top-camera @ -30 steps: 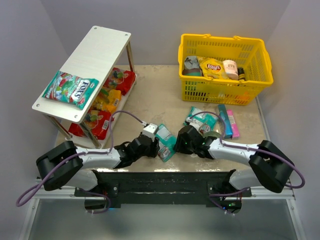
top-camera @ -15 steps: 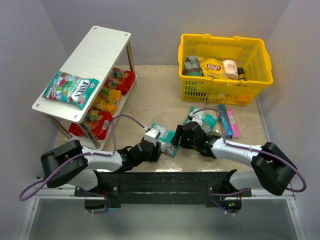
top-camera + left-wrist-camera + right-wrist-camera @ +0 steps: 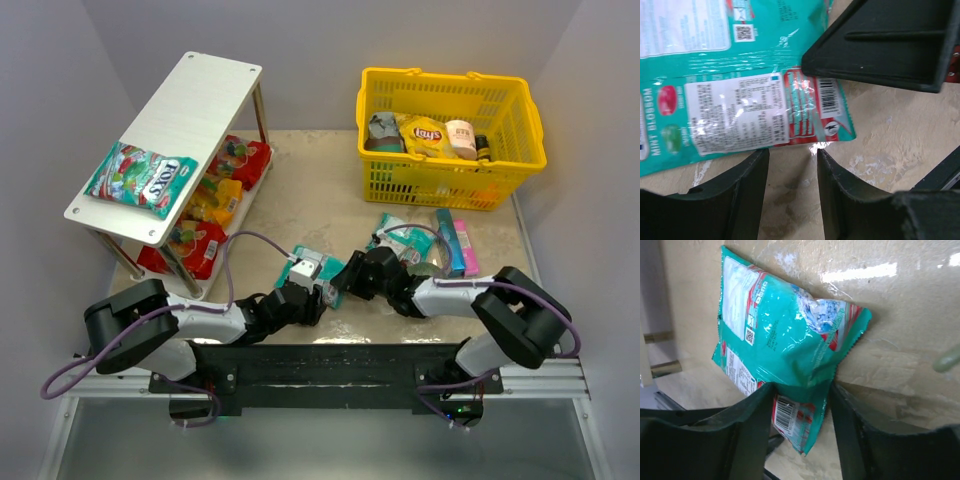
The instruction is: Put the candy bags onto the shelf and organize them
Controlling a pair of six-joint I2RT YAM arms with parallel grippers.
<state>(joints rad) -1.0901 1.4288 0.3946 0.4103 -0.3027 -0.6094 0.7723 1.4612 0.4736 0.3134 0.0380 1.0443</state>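
Observation:
A teal mint candy bag (image 3: 328,272) lies on the table between my two grippers; it also shows in the left wrist view (image 3: 740,100) and the right wrist view (image 3: 785,330). My left gripper (image 3: 316,292) (image 3: 792,155) is open and empty, its tips just short of the bag's long edge. My right gripper (image 3: 348,280) (image 3: 802,390) is open, its fingers straddling the bag's barcode corner. A second teal bag (image 3: 400,236) lies behind the right arm. The white shelf (image 3: 190,100) stands at the back left, with a green-white bag (image 3: 140,180) on top and red and yellow bags (image 3: 215,195) on the lower tier.
A yellow basket (image 3: 450,182) with a Lay's bag (image 3: 422,130) and other items stands at the back right. A blue pack and a pink pack (image 3: 457,247) lie in front of it. My right gripper's finger (image 3: 880,45) crosses the left wrist view.
My right gripper has moved left onto the teal bag's corner. My left gripper has moved slightly right and back toward me. The bag has shifted slightly.

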